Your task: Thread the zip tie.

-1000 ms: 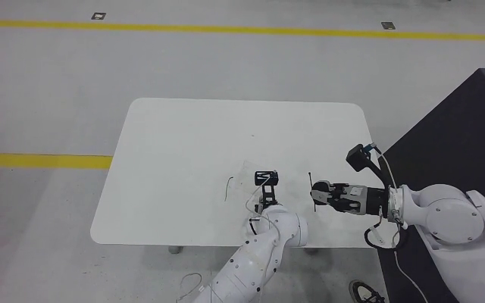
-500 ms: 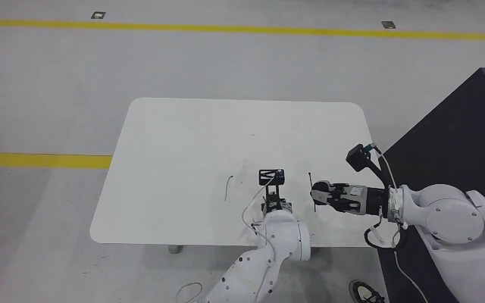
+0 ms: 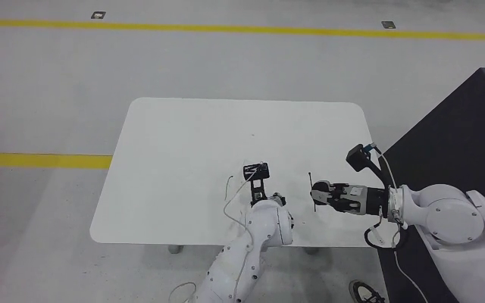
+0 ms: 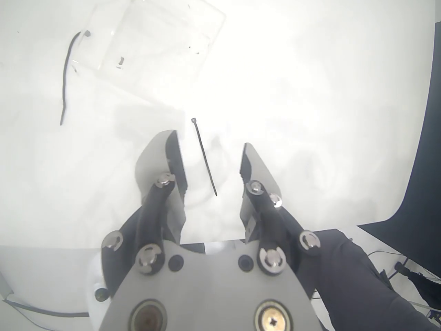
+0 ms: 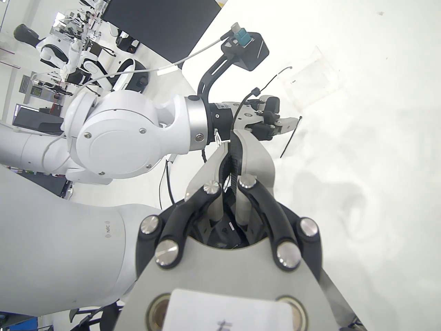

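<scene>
1. The white rounded-corner table (image 3: 189, 136) is taking up the middle of the top view, with a dark flat panel (image 3: 447, 129) standing just off one end.
2. The left gripper (image 4: 209, 142) is hanging low over the table near its front edge. Its fingers are spreading wide and gripping nothing.
3. The right gripper (image 5: 236, 134) is sitting further along that same front edge, facing the left one. Its fingers are pressing tight together.
4. A clear, flat plastic tray (image 4: 165, 29) is lying on the table beyond the left gripper, well apart from it.
5. A curved black zip tie (image 4: 65, 77) is resting on the table just beside the tray, one end right at the tray's corner.
6. A straight black zip tie (image 4: 204, 156) is lying in line with the gap between the left gripper's open fingers, touching neither. Its square head is pointing away from the wrist.
7. A thin black tie with a square head (image 5: 245, 103) is rising from the right gripper's closed fingertips and looks pinched there. I cannot tell how much of it is sitting inside the grip.
</scene>
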Motion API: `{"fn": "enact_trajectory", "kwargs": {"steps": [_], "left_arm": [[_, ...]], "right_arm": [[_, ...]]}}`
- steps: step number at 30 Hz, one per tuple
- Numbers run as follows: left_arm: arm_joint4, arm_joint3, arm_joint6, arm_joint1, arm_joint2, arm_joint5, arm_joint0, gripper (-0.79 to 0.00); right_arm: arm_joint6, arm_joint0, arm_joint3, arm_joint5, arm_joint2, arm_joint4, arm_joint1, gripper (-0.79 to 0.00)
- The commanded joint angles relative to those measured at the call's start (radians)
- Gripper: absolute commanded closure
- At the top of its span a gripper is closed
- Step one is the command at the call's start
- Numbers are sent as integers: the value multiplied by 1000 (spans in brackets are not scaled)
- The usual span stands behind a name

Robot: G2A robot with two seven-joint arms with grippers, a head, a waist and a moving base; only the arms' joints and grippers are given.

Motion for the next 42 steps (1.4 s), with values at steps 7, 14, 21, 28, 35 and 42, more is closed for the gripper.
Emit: {"fn": "enact_trajectory", "kwargs": {"steps": [7,14,21,28,35,42], "left_arm": [[0,0,0,0,0,0,0,-785],[-46,-1,69,8,-25,5,13,-785],[-60,48,65,3,-23,10,-11,-606],[-86,103,19,-12,-24,9,-67,-594],[-92,137,21,-19,-40,16,-78,-548],[-67,188,33,-31,-14,33,-85,-493]], "right_arm": [[0,0,0,0,0,0,0,0],[0,0,0,0,0,0,0,0],[0,0,0,0,0,0,0,0],[0,0,0,0,0,0,0,0],[0,0,0,0,0,0,0,0],[0,0,0,0,0,0,0,0]]}}
